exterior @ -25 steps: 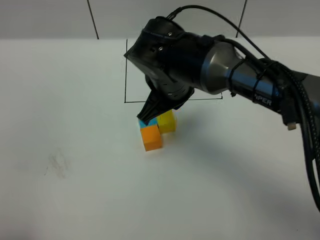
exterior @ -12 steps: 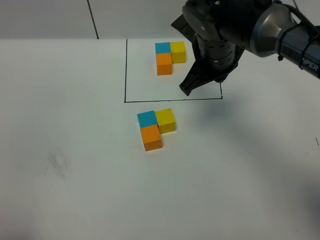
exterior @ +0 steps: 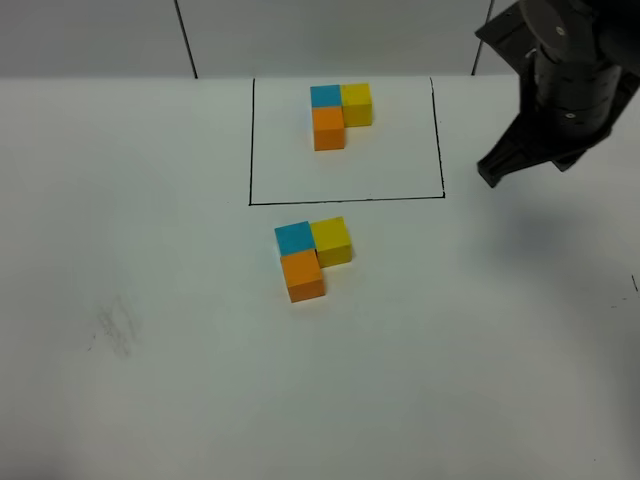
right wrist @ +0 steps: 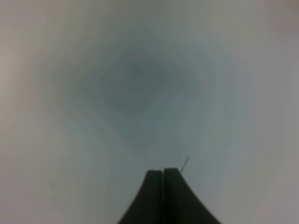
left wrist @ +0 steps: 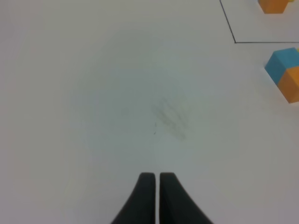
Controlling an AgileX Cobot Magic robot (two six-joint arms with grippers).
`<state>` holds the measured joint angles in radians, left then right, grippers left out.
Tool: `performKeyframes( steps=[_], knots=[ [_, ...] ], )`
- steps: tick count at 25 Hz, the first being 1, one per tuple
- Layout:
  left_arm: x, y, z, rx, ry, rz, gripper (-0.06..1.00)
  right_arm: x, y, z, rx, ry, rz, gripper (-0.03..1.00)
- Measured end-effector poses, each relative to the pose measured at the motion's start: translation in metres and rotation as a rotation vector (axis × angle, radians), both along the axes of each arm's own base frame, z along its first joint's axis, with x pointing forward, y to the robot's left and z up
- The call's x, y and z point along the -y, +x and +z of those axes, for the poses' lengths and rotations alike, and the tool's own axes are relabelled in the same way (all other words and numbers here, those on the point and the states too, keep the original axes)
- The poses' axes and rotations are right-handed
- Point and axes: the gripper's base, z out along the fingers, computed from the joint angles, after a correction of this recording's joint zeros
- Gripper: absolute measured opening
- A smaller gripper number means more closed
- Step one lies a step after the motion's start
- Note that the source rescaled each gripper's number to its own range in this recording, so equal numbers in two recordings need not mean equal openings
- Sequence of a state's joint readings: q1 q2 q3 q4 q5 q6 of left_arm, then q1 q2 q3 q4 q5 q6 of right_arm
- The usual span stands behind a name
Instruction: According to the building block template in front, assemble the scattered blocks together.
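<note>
The white worktop (exterior: 150, 400) bears a faint grey smudge (exterior: 115, 328). The building block template (exterior: 338, 116) sits inside its black frame, and the scattered blocks (exterior: 310, 255) lie joined just outside the frame's near line. The right tool (exterior: 490, 172) hangs clenched and empty; the left tool (left wrist: 156, 179) is clenched too.

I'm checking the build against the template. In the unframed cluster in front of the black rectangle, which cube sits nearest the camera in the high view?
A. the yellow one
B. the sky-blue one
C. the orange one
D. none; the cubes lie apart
C: the orange cube sits in front, touching the sky-blue cube behind it, with the yellow cube beside the blue.
</note>
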<state>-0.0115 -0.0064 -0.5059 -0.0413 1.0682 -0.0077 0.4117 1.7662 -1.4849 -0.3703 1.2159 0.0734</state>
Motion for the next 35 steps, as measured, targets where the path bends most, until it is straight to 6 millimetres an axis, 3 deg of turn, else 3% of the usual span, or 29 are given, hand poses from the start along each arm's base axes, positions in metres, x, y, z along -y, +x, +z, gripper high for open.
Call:
performKeyframes(
  steps=[14, 21, 28, 35],
  knots=[
    [0.0, 0.0, 0.0, 0.0, 0.0, 0.0, 0.0, 0.058, -0.107, 0.01, -0.016, -0.016, -0.034, 0.0],
    [0.0, 0.0, 0.0, 0.0, 0.0, 0.0, 0.0, 0.072, -0.16, 0.008, -0.006, 0.069, -0.048, 0.0],
    [0.0, 0.0, 0.0, 0.0, 0.0, 0.0, 0.0, 0.073, -0.19, 0.018, 0.034, 0.194, -0.003, 0.0],
    [0.0, 0.0, 0.0, 0.0, 0.0, 0.0, 0.0, 0.083, -0.22, -0.004, 0.079, 0.228, 0.021, 0.0]
  ],
)
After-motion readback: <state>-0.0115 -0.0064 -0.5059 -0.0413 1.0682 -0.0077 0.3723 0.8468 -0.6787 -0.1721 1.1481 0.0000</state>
